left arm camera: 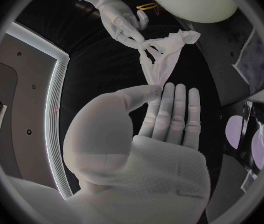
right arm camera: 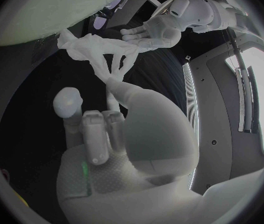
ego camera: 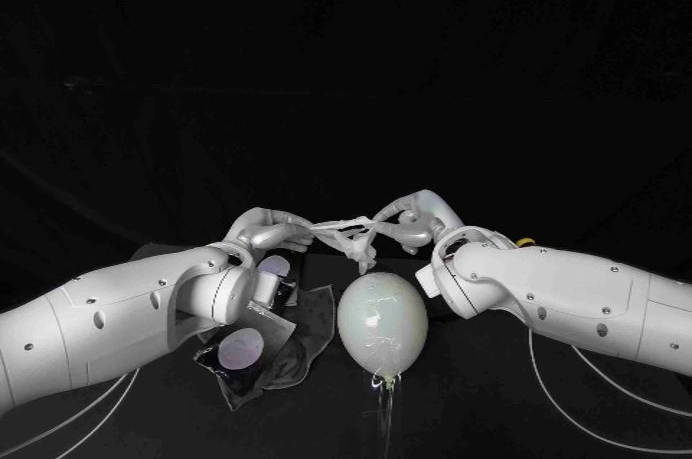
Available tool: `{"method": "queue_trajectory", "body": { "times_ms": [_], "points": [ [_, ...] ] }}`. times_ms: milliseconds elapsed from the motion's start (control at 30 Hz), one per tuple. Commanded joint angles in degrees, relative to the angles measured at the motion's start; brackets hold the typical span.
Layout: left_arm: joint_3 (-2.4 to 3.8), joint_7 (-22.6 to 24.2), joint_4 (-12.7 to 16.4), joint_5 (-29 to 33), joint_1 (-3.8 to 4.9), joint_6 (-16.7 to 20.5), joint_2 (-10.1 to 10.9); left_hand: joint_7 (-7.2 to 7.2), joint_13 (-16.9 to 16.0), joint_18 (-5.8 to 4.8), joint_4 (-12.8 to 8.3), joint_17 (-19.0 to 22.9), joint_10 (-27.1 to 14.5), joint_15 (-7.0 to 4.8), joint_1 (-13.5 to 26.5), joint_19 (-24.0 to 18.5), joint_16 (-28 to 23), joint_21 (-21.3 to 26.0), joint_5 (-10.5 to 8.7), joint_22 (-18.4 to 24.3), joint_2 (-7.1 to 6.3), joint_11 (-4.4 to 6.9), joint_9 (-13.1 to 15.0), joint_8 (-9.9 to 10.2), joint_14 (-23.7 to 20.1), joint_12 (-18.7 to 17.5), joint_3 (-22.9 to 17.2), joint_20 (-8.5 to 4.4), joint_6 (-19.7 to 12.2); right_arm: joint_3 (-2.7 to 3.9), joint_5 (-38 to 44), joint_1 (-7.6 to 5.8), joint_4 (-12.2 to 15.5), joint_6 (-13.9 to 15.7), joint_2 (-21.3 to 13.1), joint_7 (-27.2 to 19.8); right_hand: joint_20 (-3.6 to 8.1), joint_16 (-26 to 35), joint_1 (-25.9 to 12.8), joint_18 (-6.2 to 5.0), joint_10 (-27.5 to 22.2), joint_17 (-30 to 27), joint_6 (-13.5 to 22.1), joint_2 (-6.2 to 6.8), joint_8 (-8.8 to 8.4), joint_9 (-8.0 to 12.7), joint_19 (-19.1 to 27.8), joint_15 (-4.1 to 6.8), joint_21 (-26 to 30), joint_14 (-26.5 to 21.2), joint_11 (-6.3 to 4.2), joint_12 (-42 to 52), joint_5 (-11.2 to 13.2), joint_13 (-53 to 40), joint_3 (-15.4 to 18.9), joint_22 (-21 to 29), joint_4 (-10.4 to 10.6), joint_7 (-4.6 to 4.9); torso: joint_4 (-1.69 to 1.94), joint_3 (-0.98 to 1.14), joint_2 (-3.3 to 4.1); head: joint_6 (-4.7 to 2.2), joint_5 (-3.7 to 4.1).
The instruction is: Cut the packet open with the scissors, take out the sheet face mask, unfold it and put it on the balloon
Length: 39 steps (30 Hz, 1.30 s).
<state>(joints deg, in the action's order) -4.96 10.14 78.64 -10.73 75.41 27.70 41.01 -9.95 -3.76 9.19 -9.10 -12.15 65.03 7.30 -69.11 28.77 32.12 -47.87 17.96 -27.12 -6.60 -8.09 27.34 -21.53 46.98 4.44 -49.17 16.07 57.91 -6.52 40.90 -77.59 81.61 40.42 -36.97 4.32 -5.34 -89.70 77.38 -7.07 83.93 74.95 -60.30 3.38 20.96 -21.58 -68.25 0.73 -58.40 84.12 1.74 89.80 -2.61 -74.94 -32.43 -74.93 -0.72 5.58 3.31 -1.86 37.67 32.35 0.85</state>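
sheet face mask (ego camera: 351, 236): centre of the head view, off the table (ego camera: 490, 409), strung as a twisted, bunched strip between the two hands just above the balloon; not yet unfolded.
left robot hand (ego camera: 274, 229): left of centre; its thumb and fingertips pinch one end of the sheet face mask, and the left wrist view shows the other fingers held straight.
right robot hand (ego camera: 411, 219): right of centre; it pinches the other end of the strip, and the right wrist view shows the other fingers curled in.
balloon (ego camera: 382, 324): lower centre, pale and egg-shaped, lying on the table with its knot toward the bottom edge; apart from the mask.
packet (ego camera: 248, 347): lower left, beside the left forearm, lying crumpled on the table.
how the mask handles: it looks very light, thin and limp, likely to cling to itself and to tear at the narrow bridges round its openings.
where to hold: probably the outer rim at two opposite edges, drawn apart gently and sideways.
how the balloon handles: it looks light, smooth and free to roll, so the mask should be laid on it with almost no push.
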Motion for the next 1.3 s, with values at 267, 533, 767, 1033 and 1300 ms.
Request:
{"method": "queue_trajectory", "body": {
  "times_ms": [267,533,767,1033,1300],
  "points": [
    [0.55,2.53,-1.02,3.21,0.41,-3.25,-0.86,0.0,-0.09,0.73,0.13,-0.1,0.44,-0.28,0.14,0.02,0.29,-0.46,0.05,-0.12,-0.39,0.13,5.98,-0.32,0.07,0.37,-0.37,0.04,0.27,0.09,1.57,-0.46,0.04,-1.5,-0.51,-1.58,0.08,-0.3,-0.56,0.02,6.07,15.05,-0.37,0.06,0.45,-1.65,-0.31,0.51,0.02,5.88,-0.32,0.2,-0.17,-15.06,-0.47,-4.57,0.03,-0.09,-0.02,0.01,-0.03,-0.11,-0.05],
    [1.28,4.62,-1.39,5.3,1.33,-6.23,-1.47,-0.13,-0.06,0.59,0.33,-0.11,0.29,-0.2,0.15,-0.39,0.26,-0.46,-0.06,-0.16,-0.08,0.02,6.0,-0.13,-0.21,0.3,-0.28,0.1,-0.04,0.1,5.02,-0.62,-1.01,-1.51,-0.33,-1.93,0.09,-0.3,-0.59,0.05,6.07,15.05,-0.35,0.08,0.47,-1.67,-0.42,0.52,-0.13,5.88,-0.33,0.2,-0.17,-15.06,-0.5,-4.62,0.0,-0.09,0.03,0.04,-0.03,-0.31,-0.23],
    [1.49,6.48,-1.33,7.82,1.88,-8.83,-1.9,-0.29,-0.04,0.18,0.57,-0.11,-0.22,0.03,0.01,-1.54,0.07,0.28,-0.05,0.18,0.3,-0.17,6.23,-0.01,-0.92,0.08,-0.12,0.28,-0.46,0.1,7.04,-0.65,-1.93,0.58,0.38,-3.15,0.11,-0.3,-0.63,0.08,6.07,15.05,-0.32,0.11,0.49,-1.69,-0.52,0.53,-0.28,5.88,-0.33,0.2,-0.17,-15.06,-0.53,-4.68,-0.06,-0.09,0.0,0.01,-0.03,-0.32,-0.03],
    [2.32,9.12,-1.31,10.66,2.49,-10.25,-1.85,-0.43,-0.09,-0.21,0.81,-0.13,-0.42,0.15,-0.18,-2.33,-0.03,1.39,0.0,0.83,0.65,-0.27,6.6,-0.01,-1.27,0.04,0.06,0.4,-0.9,0.09,8.7,-0.67,-3.21,0.52,0.45,-4.37,0.13,-0.3,-0.69,0.07,6.07,15.05,-0.28,0.19,0.54,-1.73,-0.49,0.55,-0.22,5.88,-0.35,0.2,-0.17,-15.06,-0.59,-4.67,-0.15,-0.1,0.05,0.0,-0.17,-0.4,-0.19],
    [2.65,8.64,0.46,11.54,3.65,-12.19,-1.54,-0.61,-0.27,0.67,1.13,0.55,-0.04,0.25,-0.26,-0.59,-2.21,2.47,0.22,1.95,0.64,-0.31,7.44,-0.33,-0.86,-0.06,-0.02,0.33,-1.3,0.08,6.66,-0.69,0.12,-0.16,-1.56,-6.3,0.13,-0.3,-0.7,0.06,6.07,15.05,-0.27,0.2,0.55,-1.74,-0.44,0.55,-0.15,5.88,-0.35,0.2,-0.17,-15.06,-0.59,-4.65,-0.16,-0.1,0.12,0.28,-0.52,-0.53,-0.19]
  ]
}}
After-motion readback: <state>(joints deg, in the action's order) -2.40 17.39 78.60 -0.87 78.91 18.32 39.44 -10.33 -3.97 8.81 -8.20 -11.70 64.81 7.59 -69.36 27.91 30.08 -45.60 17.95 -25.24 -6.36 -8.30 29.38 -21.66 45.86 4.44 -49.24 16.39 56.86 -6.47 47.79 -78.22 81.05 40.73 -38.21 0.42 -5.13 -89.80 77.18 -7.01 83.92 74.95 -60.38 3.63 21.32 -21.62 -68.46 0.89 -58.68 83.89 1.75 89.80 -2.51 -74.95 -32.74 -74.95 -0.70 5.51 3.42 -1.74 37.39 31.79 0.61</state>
